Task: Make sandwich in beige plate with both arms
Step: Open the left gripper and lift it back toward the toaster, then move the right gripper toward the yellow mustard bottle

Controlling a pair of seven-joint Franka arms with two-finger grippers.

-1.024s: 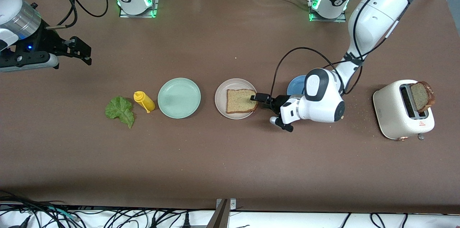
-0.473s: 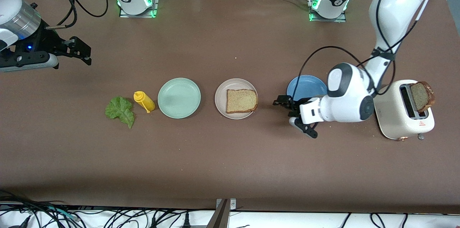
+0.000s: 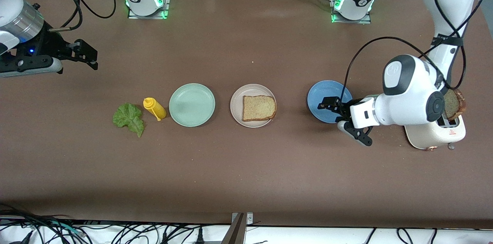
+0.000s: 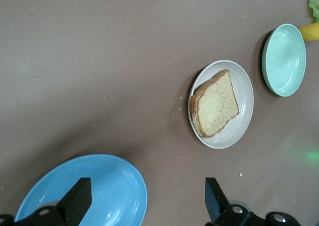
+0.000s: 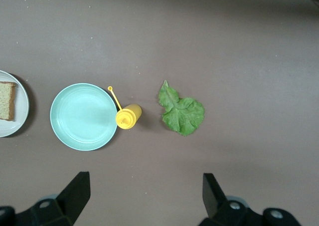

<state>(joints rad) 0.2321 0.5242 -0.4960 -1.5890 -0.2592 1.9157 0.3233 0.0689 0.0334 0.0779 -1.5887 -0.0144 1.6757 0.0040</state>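
The left tool (image 3: 345,117) hangs released and empty over the blue plate's (image 3: 321,96) edge, the toaster (image 3: 433,134) with its bread (image 3: 455,103) just beside the wrist. Toward the right arm's end sits the beige plate (image 3: 237,101), one slice (image 3: 259,107) on it, then the green plate (image 3: 192,104), mustard (image 3: 154,108) and lettuce (image 3: 129,118). The right tool (image 3: 86,56) waits released above the surface's (image 3: 246,174) end.

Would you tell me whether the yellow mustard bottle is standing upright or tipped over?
Upright: the mustard bottle stands on its base beside the mint plate.
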